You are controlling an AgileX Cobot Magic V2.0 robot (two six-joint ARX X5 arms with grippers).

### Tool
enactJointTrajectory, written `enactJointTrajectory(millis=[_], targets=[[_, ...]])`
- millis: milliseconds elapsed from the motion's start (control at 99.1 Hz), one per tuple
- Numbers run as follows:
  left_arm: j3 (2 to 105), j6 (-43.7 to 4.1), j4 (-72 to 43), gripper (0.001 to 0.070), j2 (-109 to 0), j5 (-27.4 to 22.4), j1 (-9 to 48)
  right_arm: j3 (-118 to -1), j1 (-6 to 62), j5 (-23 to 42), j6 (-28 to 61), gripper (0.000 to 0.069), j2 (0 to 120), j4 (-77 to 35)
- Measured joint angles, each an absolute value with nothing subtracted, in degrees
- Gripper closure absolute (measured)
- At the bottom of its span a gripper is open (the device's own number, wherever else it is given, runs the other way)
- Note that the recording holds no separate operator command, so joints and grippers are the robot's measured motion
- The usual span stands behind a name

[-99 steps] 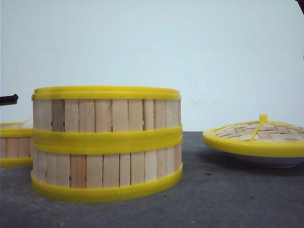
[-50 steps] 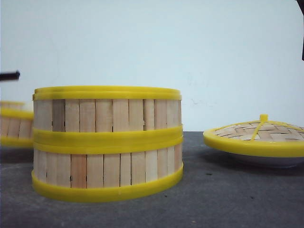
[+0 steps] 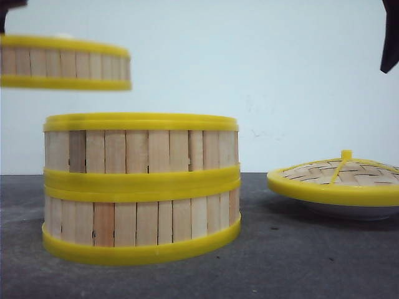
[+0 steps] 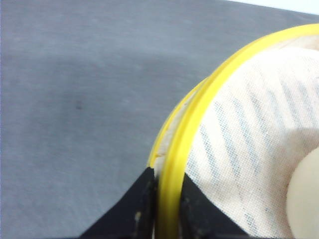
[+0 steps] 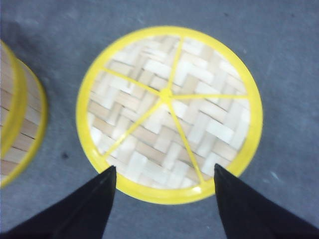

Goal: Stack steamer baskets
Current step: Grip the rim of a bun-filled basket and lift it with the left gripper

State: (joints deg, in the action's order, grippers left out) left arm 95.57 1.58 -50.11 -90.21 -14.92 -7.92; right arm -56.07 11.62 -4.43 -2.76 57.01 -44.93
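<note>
At ten o'clock a yellow-rimmed slatted wooden steamer basket [image 3: 64, 62] hangs airborne, its rim clamped by the left pincer [image 4: 167, 211]. Two stacked matching baskets [image 3: 141, 187] stand on the dark grey table [image 3: 299, 255] before a white wall [image 3: 262, 75]. At three o'clock the woven domed lid [image 3: 336, 177]; the right pincer [image 5: 164, 199] gapes wide above it.

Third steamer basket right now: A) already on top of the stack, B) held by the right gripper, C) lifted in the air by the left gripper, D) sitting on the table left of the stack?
C: the third basket hangs above and left of the two-basket stack, clear of it, with the left gripper clamped on its rim.
</note>
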Motion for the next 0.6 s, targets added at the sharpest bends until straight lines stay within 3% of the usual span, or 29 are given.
enactJointTrajectory(millis=[595], targets=[[90.7, 4.5, -54.7, 0.0680, -80.4, -15.0, 9.7, -56.1, 11.6, -4.8, -1.3, 0.0308, 57.0, -43.2]])
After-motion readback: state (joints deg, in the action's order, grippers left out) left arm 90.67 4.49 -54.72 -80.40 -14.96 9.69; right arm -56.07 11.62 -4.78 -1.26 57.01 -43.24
